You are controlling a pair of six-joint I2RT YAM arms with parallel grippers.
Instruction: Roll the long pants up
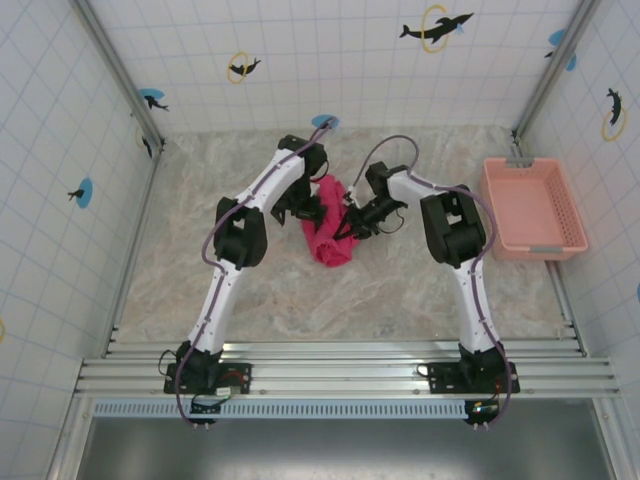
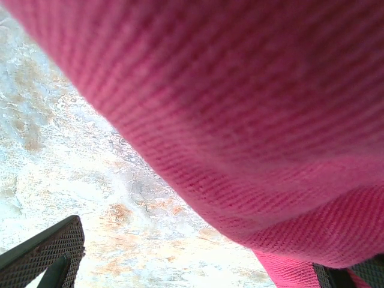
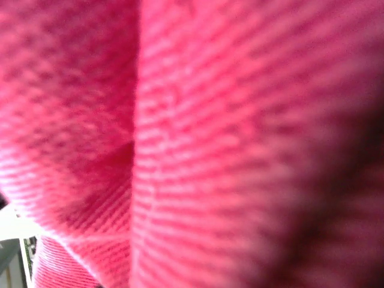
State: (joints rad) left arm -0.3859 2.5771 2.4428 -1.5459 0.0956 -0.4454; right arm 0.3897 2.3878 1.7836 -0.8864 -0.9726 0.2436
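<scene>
Although both arm bases are bolted well to the near side of the pants [image 1: 328, 232], the arms are bent inward, so that the pants are flanked on both sides. The pants are seen bunched into a compact magenta lump on the marbled table [image 1: 200, 290], and bare table is left all round them.

The left end effector [image 1: 312, 212] is set against the left side of the pants. In its wrist view the jaws are spread wide. One dark, textured finger [image 2: 42, 258] is seen at the lower left over bare table. The other [image 2: 347, 277] is seen at the lower right, where it is partly covered by a fold of the pants. The ribbed cloth is draped above and across the gap, and nothing is seen clamped between the fingers.

The right end effector [image 1: 350, 222] is pushed against the right side of the pants. In its wrist view the cloth is pressed so close to the lens that it is blurred. Whether these jaws are spread or closed on the cloth cannot be told.

A pale pink basket [image 1: 532, 248] is placed well to the right of the pants. Beyond the pants, a tiled wall [image 1: 330, 90] with dolphin stickers is seen.
</scene>
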